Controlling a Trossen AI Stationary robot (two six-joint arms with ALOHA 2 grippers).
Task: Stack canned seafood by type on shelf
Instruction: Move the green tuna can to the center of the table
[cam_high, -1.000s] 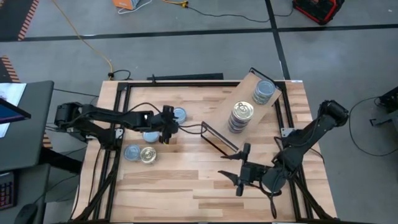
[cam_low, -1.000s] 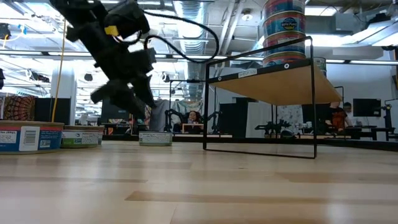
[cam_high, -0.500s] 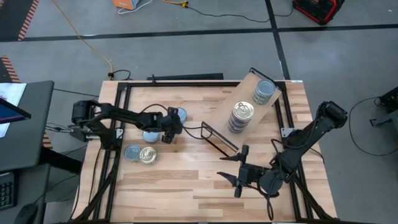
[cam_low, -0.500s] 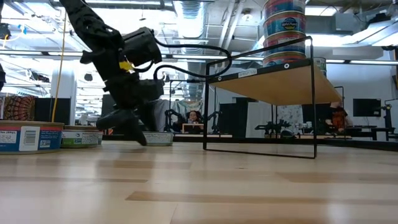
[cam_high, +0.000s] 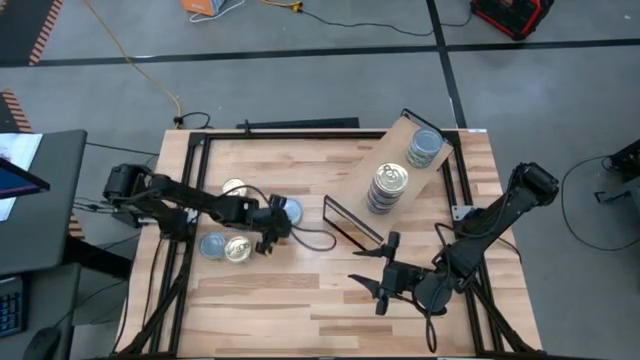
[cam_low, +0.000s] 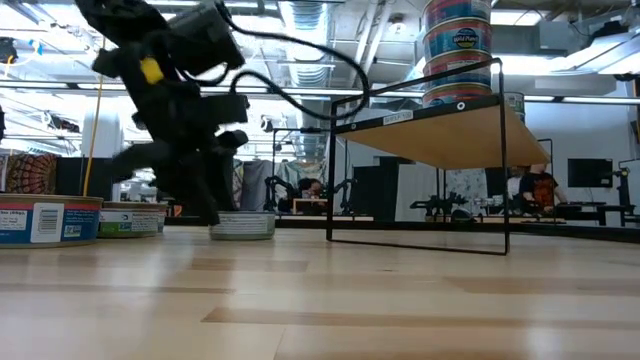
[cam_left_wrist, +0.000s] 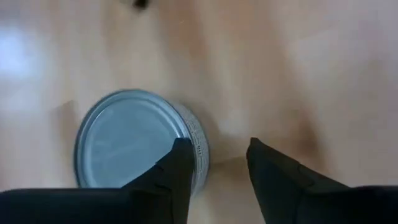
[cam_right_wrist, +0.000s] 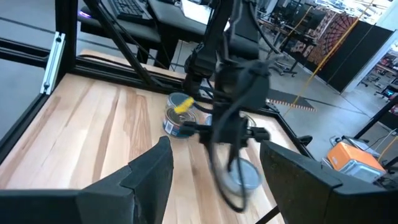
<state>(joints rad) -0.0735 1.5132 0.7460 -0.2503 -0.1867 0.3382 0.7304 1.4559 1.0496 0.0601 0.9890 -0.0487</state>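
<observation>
From above, at about nine o'clock of the tabletop (cam_high: 330, 290), the left claw (cam_high: 272, 222) reaches in over a blue-lidded tin (cam_high: 289, 210), its fingers apart but not wide, and whether they press the tin cannot be told from this height. A gold-lidded tin (cam_high: 234, 187) lies behind the arm toward ten o'clock, and a blue tin (cam_high: 212, 245) and a gold tin (cam_high: 238, 249) sit touching each other toward eight o'clock. The shelf (cam_high: 405, 160) stands tilted across the one o'clock corner, carrying a tall stack topped by a gold lid (cam_high: 387, 188) and, farther toward the corner, a shorter stack topped by a blue lid (cam_high: 425, 146). The right claw (cam_high: 383, 280) hangs spread and empty near five o'clock. At tabletop level, the left claw (cam_low: 205, 205) is down beside a low tin (cam_low: 242, 225), with two more tins (cam_low: 50, 220) at the picture's far nine o'clock edge and the shelf (cam_low: 440, 135) raised on its black frame with a stacked tin (cam_low: 456, 45) on top. Past the left wrist's own fingers (cam_left_wrist: 180, 168), one tip lies over the rim of the blue-lidded tin (cam_left_wrist: 127, 137) and the other stands on bare wood beside it, so the tin is not between them. From the right wrist, the spread fingers (cam_right_wrist: 155, 174) frame the left arm (cam_right_wrist: 233, 93), working over tins far across the tabletop.
</observation>
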